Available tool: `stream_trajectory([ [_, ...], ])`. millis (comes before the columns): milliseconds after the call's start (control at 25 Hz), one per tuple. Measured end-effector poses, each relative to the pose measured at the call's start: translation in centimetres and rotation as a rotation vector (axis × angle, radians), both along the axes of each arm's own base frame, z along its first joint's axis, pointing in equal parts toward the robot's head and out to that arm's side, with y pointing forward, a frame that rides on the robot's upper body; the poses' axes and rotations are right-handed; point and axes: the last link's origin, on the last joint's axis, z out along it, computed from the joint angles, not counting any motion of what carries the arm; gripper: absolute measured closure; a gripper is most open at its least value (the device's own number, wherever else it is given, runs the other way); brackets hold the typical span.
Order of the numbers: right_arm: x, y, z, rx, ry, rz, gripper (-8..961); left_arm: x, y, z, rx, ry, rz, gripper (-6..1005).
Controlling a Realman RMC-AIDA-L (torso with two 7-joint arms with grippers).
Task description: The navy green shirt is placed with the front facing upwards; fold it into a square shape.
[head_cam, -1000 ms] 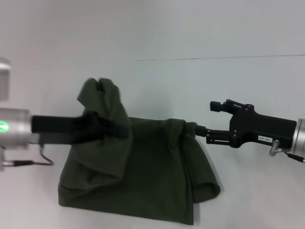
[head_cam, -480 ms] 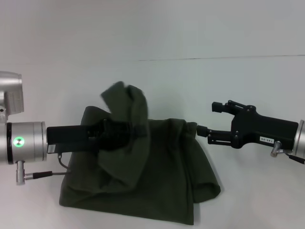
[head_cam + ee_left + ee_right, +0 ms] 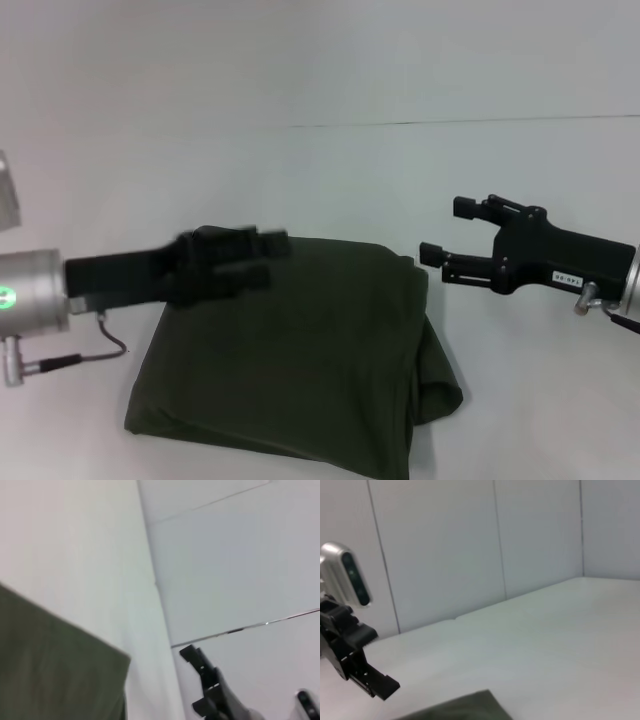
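The navy green shirt (image 3: 300, 360) lies folded on the white table as a rough rectangle; its lettering and collar are hidden. Its right edge bulges loosely near the front. My left gripper (image 3: 272, 260) hovers over the shirt's far left part, open and empty. My right gripper (image 3: 445, 230) is open and empty, just right of the shirt's far right corner. The left wrist view shows a shirt corner (image 3: 50, 670) and the right gripper (image 3: 194, 680) farther off. The right wrist view shows the shirt's edge (image 3: 465, 707) and the left gripper (image 3: 380, 660).
The white table (image 3: 330, 170) stretches behind and to both sides of the shirt, with a thin seam line across its far part. A grey cable (image 3: 105, 340) loops under my left wrist beside the shirt's left edge.
My left gripper carried the lifted left flap over to the right and let it go; the shirt now lies flat. The right gripper drew back slightly to the right and up.
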Motion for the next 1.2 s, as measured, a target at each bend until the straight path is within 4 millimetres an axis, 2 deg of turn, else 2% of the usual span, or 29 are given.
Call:
stream_trajectory([
  [160,-0.4,-0.1,0.4,-0.011,0.034,0.005,11,-0.3,-0.1,1.6,0.15,-0.001,-0.12,180],
  [360,-1.2,0.0,0.7,-0.068,0.053,0.006,11,-1.5,-0.5,2.6,0.328,0.12,-0.311,30],
  [600,-2.9,-1.4,-0.8,-0.194,-0.006,0.153,12,-2.9,-1.0,2.3,0.459,0.262,-0.465,33],
  [760,-2.7,-1.5,-1.3,-0.19,-0.033,0.168,12,-3.9,-2.1,1.8,0.597,0.372,-0.619,35],
  [920,-1.6,-1.1,-1.0,-0.185,-0.031,0.05,12,-4.8,-2.0,1.8,0.649,0.439,-0.59,36],
  [1200,0.7,1.1,0.0,-0.176,0.019,-0.32,11,-4.8,-1.8,1.4,0.659,0.425,-0.543,35],
])
